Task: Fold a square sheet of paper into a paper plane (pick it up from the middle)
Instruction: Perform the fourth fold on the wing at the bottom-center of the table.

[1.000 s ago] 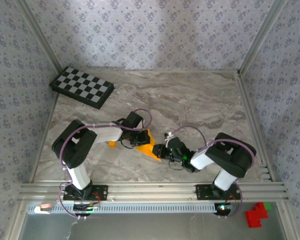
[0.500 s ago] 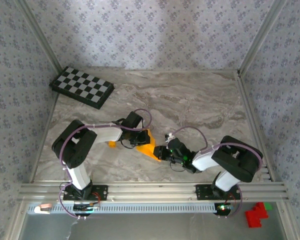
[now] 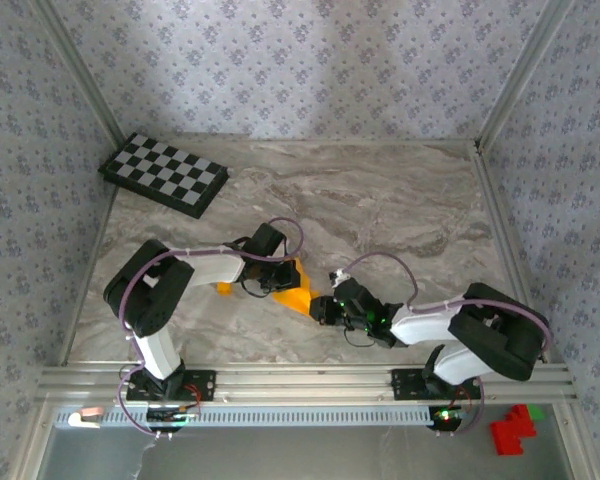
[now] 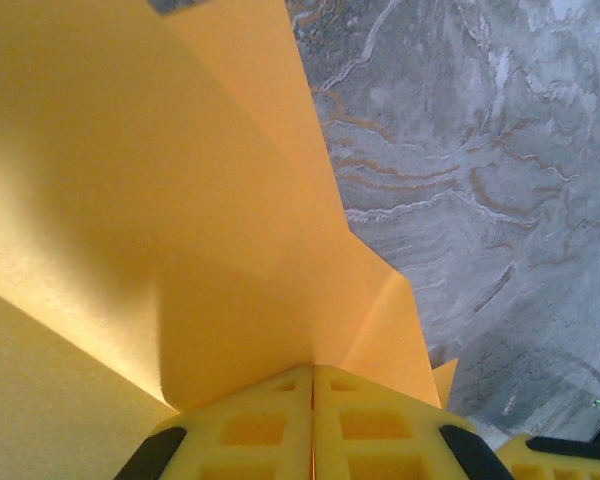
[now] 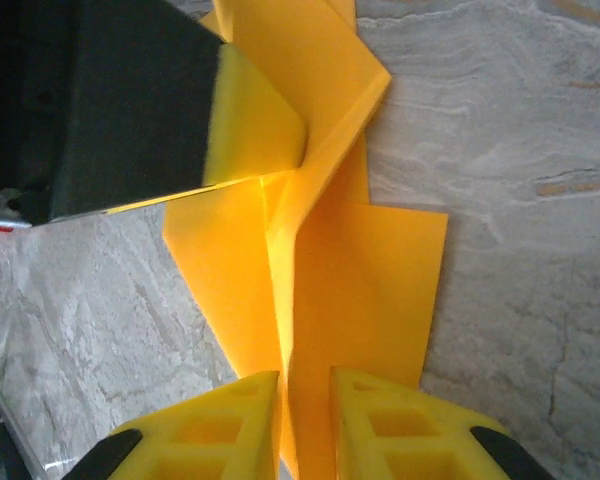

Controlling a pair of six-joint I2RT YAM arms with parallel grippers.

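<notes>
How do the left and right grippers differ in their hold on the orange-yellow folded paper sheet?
The left gripper has its jaws pressed together, pinching the orange-yellow folded paper sheet. The right gripper has its jaws slightly apart with a fold of the sheet between them; whether it grips is unclear. Seen from above, the left gripper reaches the sheet from the left, the right from the right. Both have yellow jaws on the same sheet.
</notes>
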